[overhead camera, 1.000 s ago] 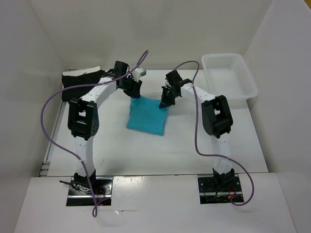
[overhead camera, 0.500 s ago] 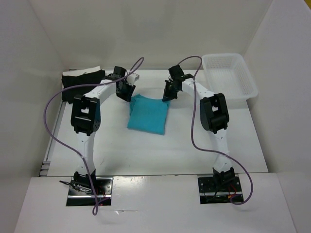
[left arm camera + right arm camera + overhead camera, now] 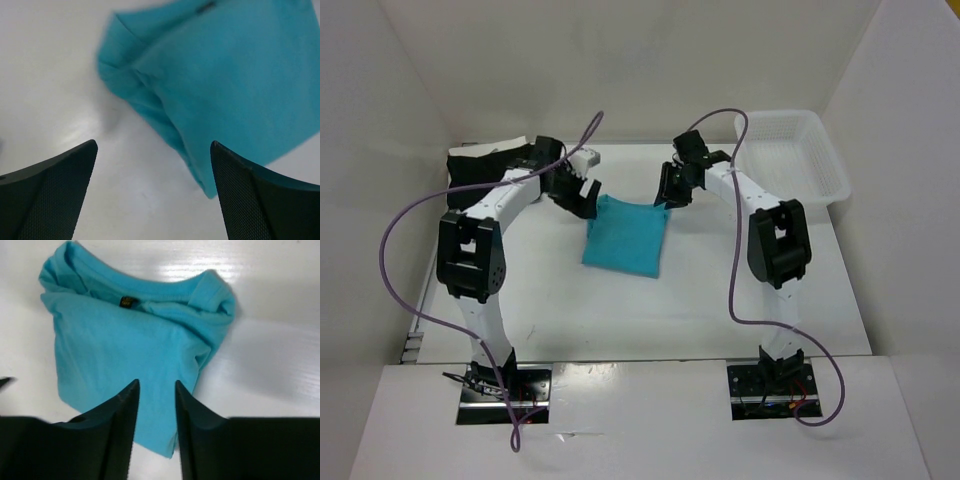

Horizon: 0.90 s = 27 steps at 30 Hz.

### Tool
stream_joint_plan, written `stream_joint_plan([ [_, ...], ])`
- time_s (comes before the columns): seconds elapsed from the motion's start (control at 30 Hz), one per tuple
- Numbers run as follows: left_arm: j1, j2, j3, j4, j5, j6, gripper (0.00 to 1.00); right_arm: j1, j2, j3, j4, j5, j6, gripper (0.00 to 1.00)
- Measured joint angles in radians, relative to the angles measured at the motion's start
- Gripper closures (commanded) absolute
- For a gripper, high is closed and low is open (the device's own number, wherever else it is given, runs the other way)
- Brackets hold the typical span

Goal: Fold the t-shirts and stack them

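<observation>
White table (image 3: 720,300), walled. Black t-shirt (image 3: 480,175): lies well left of left gripper (image 3: 585,195). Left gripper: fingers spread wide, empty. Turquoise t-shirt (image 3: 625,238): folded flat, between both grippers. Right gripper (image 3: 668,195): fingers slightly parted, pinching nothing, over shirt's collar edge. Basket (image 3: 836,170): to its right.

Bare table (image 3: 670,310) lies open before the turquoise t-shirt (image 3: 625,238); the basket (image 3: 790,155) blocks the far right; the black t-shirt (image 3: 480,170) the far left.

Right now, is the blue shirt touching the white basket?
Apart. The top view shows bare table between the turquoise t-shirt and the basket.
</observation>
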<state>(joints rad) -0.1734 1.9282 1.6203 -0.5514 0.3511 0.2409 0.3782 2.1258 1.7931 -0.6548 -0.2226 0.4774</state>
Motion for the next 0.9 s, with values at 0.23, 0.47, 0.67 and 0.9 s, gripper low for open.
stream_joint_plan([
  [0.23,-0.012,0.137,-0.102,-0.072,0.135,-0.013,0.0,0.002,-0.128,-0.149,0.013,0.002,0.0,0.52],
  [0.47,-0.023,0.165,-0.081,-0.056,0.148,-0.055,0.0,0.002,-0.169,-0.241,0.015,0.006,0.008,0.52],
  [0.67,-0.026,0.241,0.0,-0.045,0.228,-0.077,0.51,0.0,-0.206,-0.242,0.012,0.023,0.012,0.52],
  [0.9,-0.026,0.331,0.058,-0.033,0.347,-0.116,1.0,-0.021,-0.274,-0.241,0.006,0.043,0.011,0.52],
])
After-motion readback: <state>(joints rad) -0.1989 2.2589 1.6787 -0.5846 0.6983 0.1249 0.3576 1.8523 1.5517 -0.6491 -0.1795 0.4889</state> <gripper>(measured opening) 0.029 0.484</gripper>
